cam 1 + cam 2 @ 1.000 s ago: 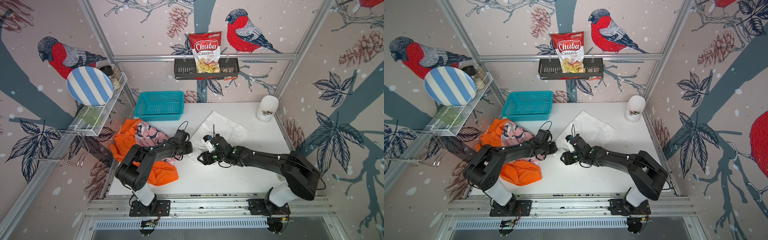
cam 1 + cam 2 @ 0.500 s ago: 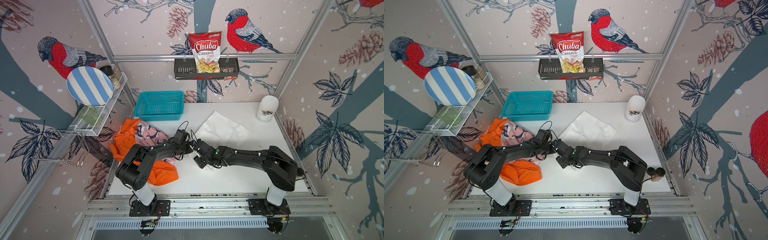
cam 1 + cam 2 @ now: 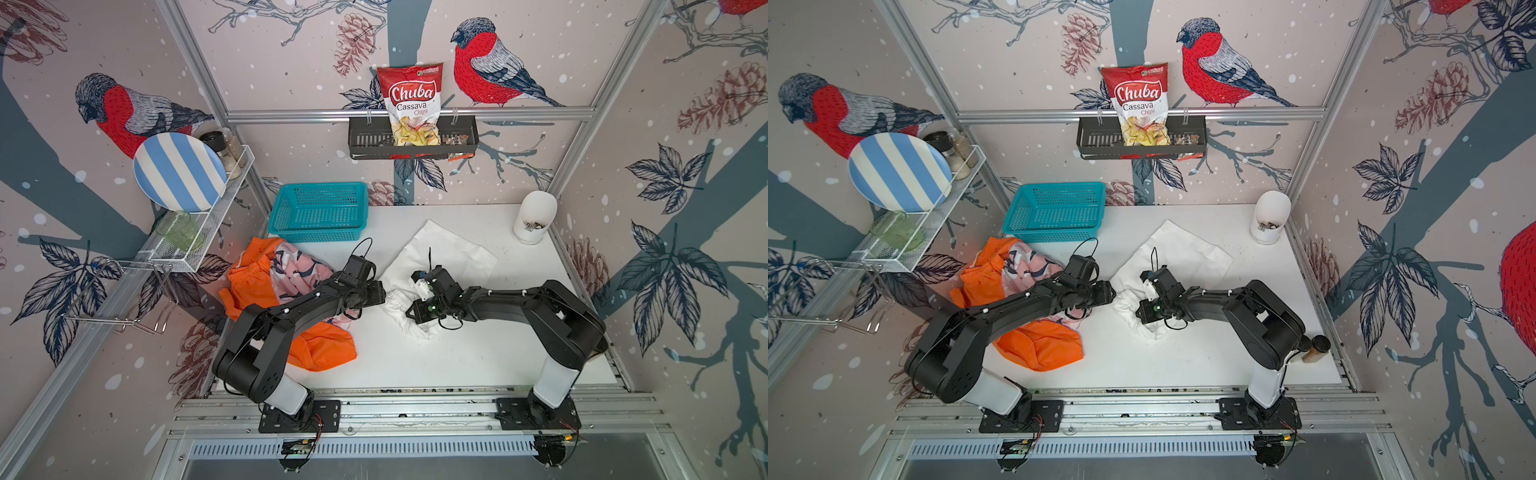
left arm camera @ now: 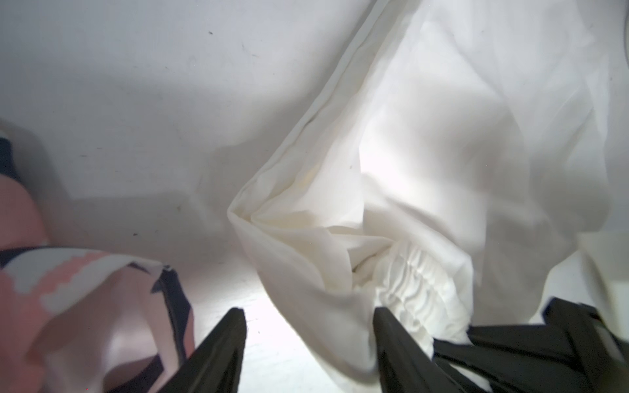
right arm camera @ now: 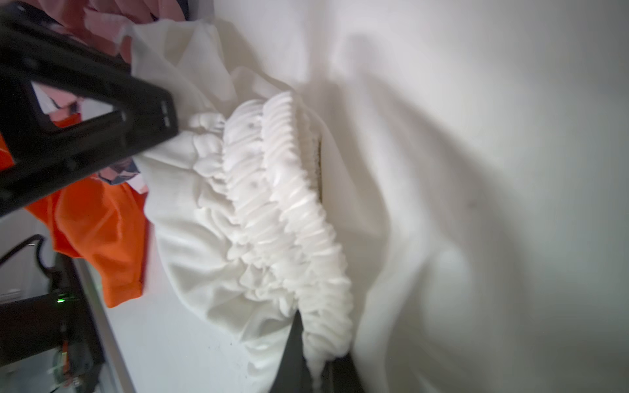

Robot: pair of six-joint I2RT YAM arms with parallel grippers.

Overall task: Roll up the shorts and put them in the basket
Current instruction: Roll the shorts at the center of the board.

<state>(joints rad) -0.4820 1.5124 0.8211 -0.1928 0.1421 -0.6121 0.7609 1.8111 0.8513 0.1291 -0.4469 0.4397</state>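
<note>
The left arm (image 3: pixel 291 316) and right arm (image 3: pixel 519 303) are matt black, made of rounded, boxy links dotted with small white marks. Each has a white cylindrical base segment (image 3: pixel 286 395) on a black, screwed mounting plate (image 3: pixel 299 415). Thin black cables (image 3: pixel 362 246) loop at the wrists. A green light (image 3: pixel 432 308) glows on the right one. The left arm's fingers (image 4: pixel 221 347) are black and tapered.

We read one label only: "Chuba" in white script on a red patch, with "Cassava Chips" under it, printed on the red-and-white snack bag (image 3: pixel 409 104) that stands in the black wall rack (image 3: pixel 365 143). It reads the same in both top views (the bag's small green top logo is too tiny to read).
</note>
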